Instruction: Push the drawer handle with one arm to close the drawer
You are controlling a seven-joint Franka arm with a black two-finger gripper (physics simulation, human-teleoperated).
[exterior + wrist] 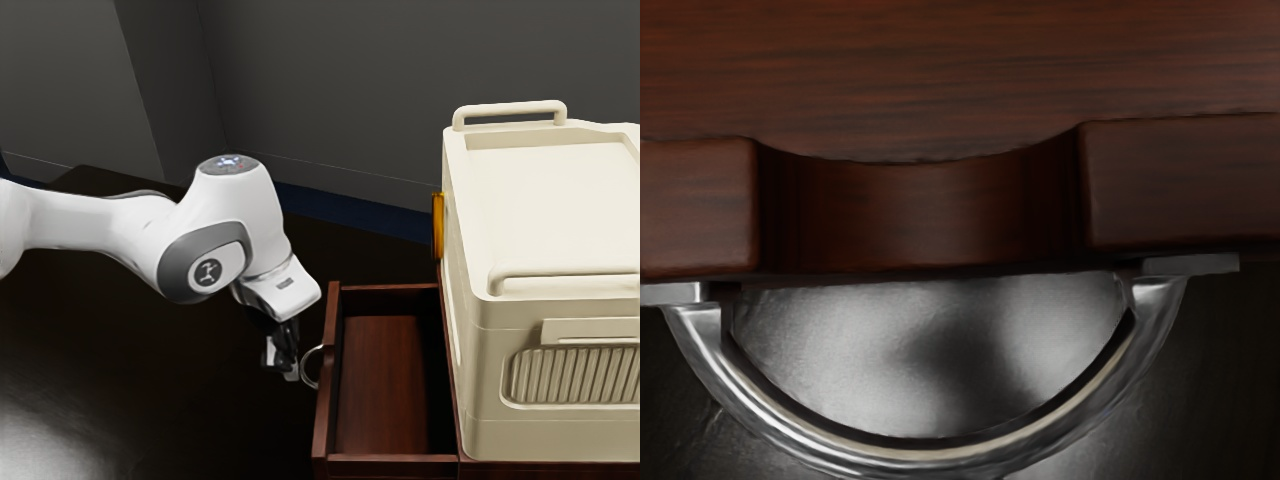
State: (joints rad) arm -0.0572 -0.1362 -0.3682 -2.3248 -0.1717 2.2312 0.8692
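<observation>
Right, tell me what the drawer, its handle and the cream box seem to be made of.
The drawer looks like reddish-brown wood, or a wood-look veneer, with a satin finish: streaky grain runs across it. Its handle looks like polished metal, silvery with bright highlights. The cream box could be matte plastic or painted metal: smooth, with rounded edges.

Drawer [385, 380]: reddish-brown, grained wood; level, standing open low beside the cream case [550, 200]; front panel [323, 410] notched by a shallow curve along its upper edge. Handle [930, 463]: silvery metal half-ring, fixed to the panel's outer face, away from the case.
</observation>
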